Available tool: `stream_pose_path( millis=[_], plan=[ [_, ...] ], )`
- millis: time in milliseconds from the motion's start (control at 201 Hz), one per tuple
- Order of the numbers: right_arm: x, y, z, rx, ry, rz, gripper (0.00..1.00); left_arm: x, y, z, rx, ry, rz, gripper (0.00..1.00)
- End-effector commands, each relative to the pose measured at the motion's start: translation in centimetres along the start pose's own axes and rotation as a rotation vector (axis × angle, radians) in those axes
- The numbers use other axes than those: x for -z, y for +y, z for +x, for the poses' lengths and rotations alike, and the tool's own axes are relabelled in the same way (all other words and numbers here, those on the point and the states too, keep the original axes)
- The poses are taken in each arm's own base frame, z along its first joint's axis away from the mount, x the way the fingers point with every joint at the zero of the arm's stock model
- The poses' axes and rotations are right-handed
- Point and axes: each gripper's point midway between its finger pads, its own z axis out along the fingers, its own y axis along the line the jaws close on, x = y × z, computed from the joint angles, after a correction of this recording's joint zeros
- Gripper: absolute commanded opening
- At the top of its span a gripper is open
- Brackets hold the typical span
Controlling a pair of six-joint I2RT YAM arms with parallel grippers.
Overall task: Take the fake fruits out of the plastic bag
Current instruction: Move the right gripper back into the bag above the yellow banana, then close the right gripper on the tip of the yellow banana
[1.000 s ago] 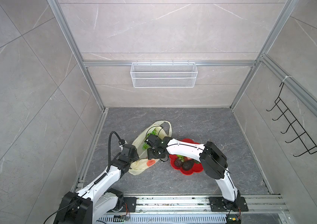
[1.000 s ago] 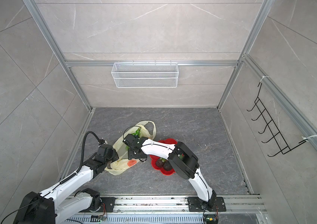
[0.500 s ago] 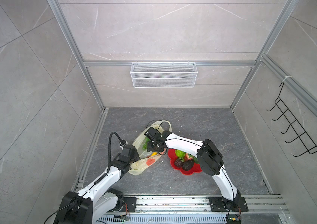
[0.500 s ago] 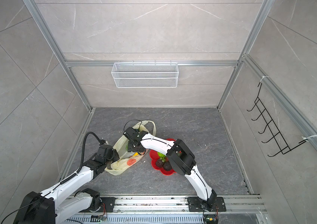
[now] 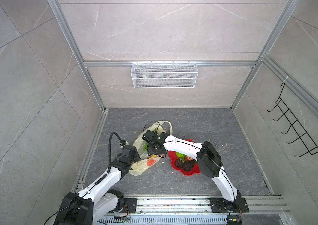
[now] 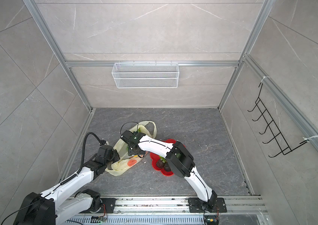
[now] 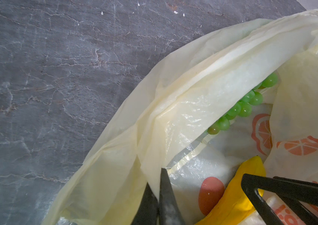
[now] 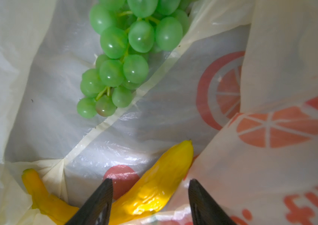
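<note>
My left gripper (image 7: 159, 181) has its fingers pressed together on the rim of the plastic bag (image 7: 193, 97), holding the mouth open on the table near the red plate (image 5: 190, 173). My right gripper (image 8: 150, 182) is inside the bag with its fingers spread, the yellow banana (image 8: 164, 167) between them and the green grape bunch (image 8: 127, 54) lying apart. I'd lower until both fingers clear the loose film, close on the banana's thick middle only, then lift out through the mouth.
</note>
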Motion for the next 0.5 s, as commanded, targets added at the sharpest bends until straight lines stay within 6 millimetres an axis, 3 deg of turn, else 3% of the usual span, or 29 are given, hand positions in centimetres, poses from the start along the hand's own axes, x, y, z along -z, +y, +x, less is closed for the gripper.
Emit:
stream_pose_path(
  millis=[0, 189, 498],
  plan=[
    [-0.4, -0.4, 0.4, -0.005, 0.021, 0.024, 0.64, 0.0, -0.4, -0.1, 0.002, -0.010, 0.023, 0.03],
    [-2.0, -0.4, 1.2, -0.014, 0.069, 0.037, 0.63, 0.2, -0.4, -0.1, 0.002, -0.014, 0.025, 0.03],
    [-2.5, 0.5, 0.5, -0.001, 0.064, 0.027, 0.56, 0.1, -0.5, 0.0, -0.001, -0.009, 0.029, 0.04]
  ],
)
